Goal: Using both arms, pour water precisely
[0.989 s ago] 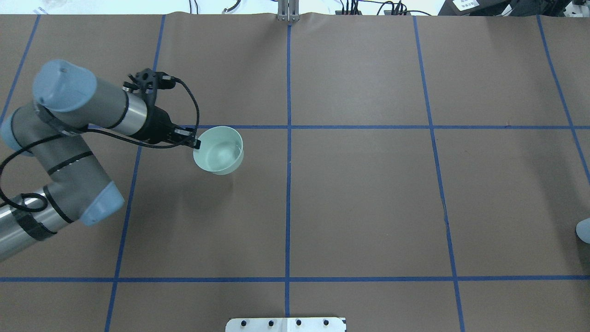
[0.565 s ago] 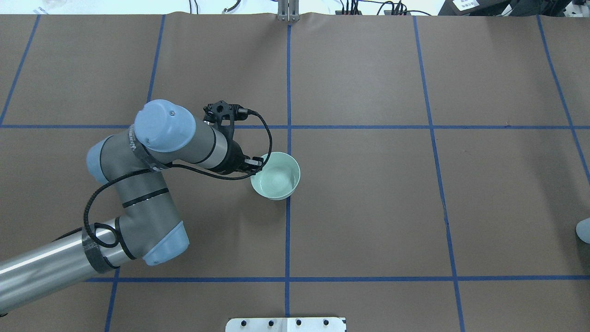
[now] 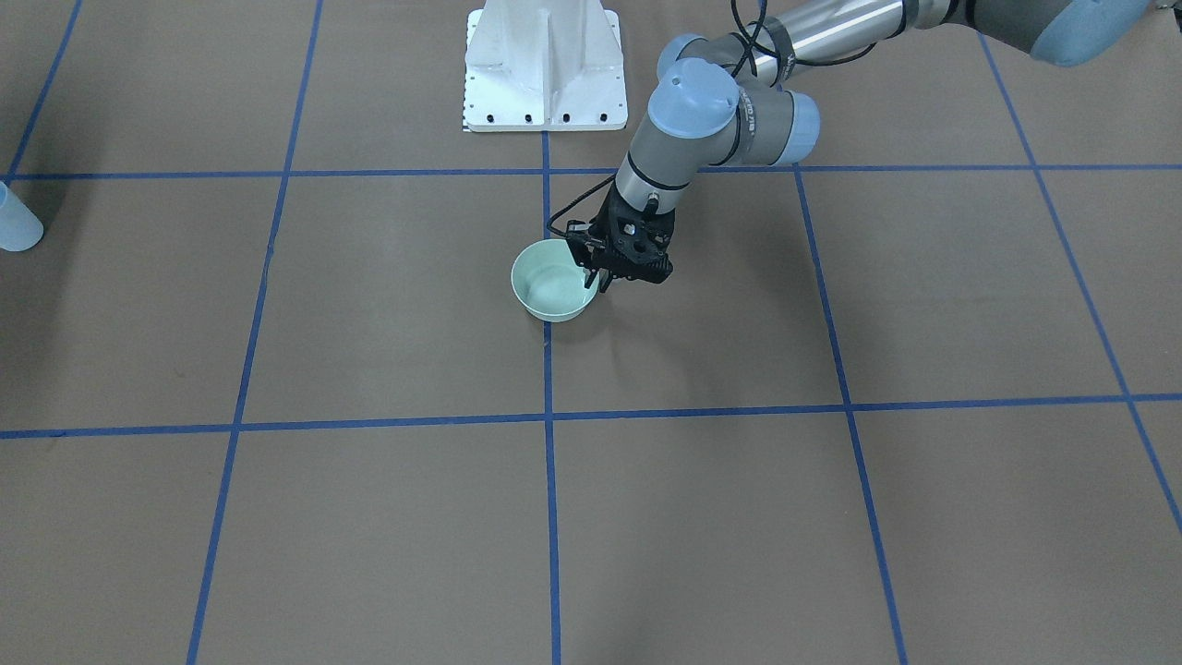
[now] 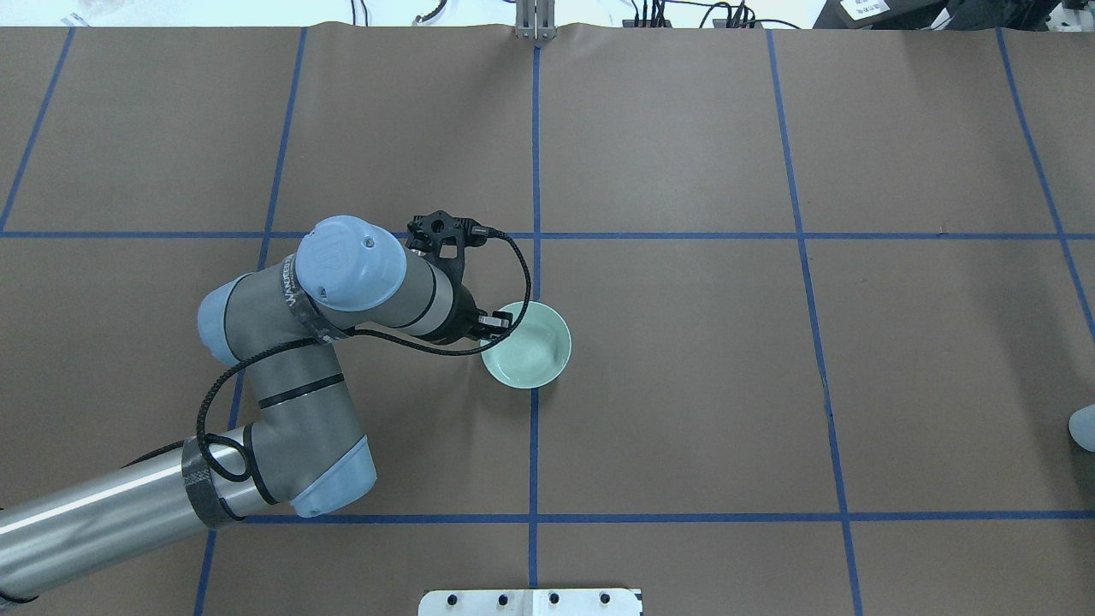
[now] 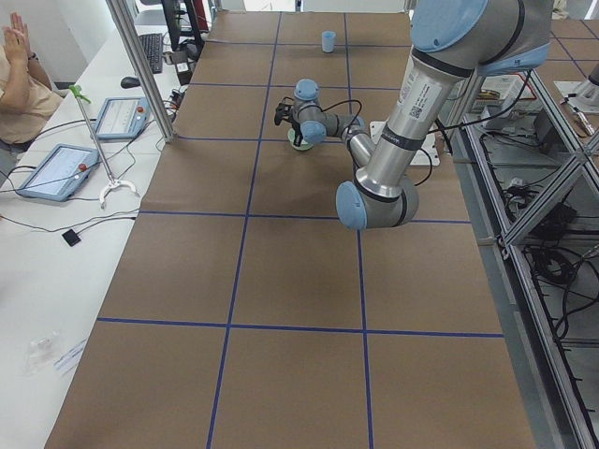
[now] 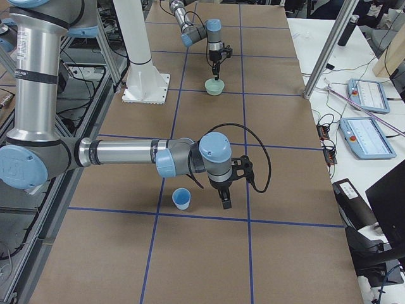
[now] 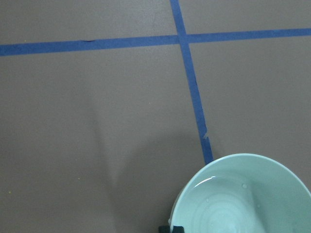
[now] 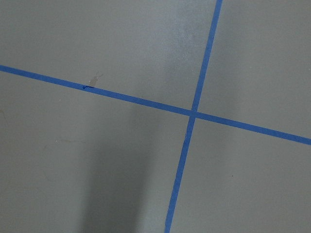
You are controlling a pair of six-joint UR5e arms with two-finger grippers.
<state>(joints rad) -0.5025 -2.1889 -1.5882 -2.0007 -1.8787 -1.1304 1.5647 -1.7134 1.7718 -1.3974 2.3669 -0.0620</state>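
The mint-green bowl (image 4: pixel 530 346), clamped at its rim by the left gripper (image 4: pixel 500 322), has been carried from upper left to the overhead frame's centre tape line (image 4: pixel 534 445), water (image 7: pixel 233 213) retained, readying it for pouring; the right gripper's (image 6: pixel 226 196) jaw state cannot be told.

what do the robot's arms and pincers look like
The left arm and right arm are alike: silver-grey tubes with pale blue rounded joint caps and thin black rings. The left pincer and right pincer are black open frames with two fingers, each fed by a looping black cable. Small lettering marks the left arm.
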